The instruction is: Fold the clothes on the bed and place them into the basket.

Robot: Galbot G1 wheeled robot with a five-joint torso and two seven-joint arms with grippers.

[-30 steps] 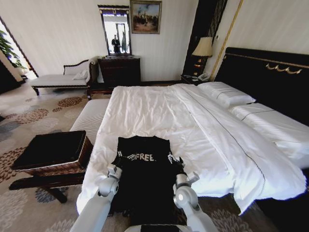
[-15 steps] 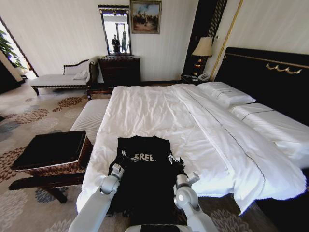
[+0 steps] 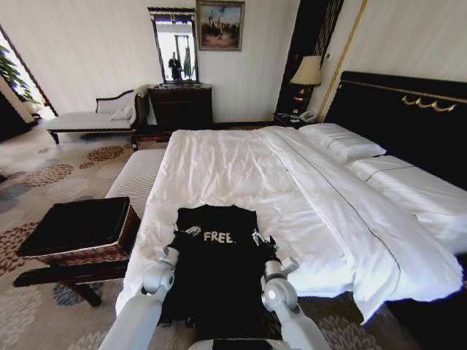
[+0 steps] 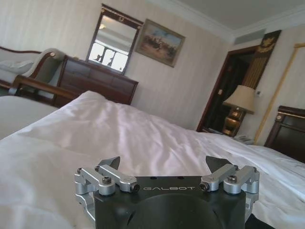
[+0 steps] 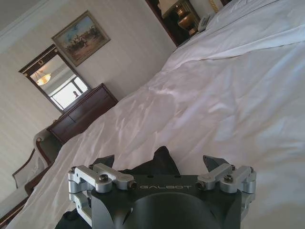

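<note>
We see the black T-shirt (image 3: 219, 262) lying flat at the foot of the bed (image 3: 241, 175), its white chest lettering reading "FREE", with the wicker basket (image 3: 80, 232) standing on a dark wooden bench just beside the bed on our left. Our left gripper (image 4: 164, 164) sits at the shirt's left edge and our right gripper (image 5: 159, 163) at its right edge, both with jaws spread wide and holding nothing. Each gripper body bears the word "GALBOT" in the wrist views.
</note>
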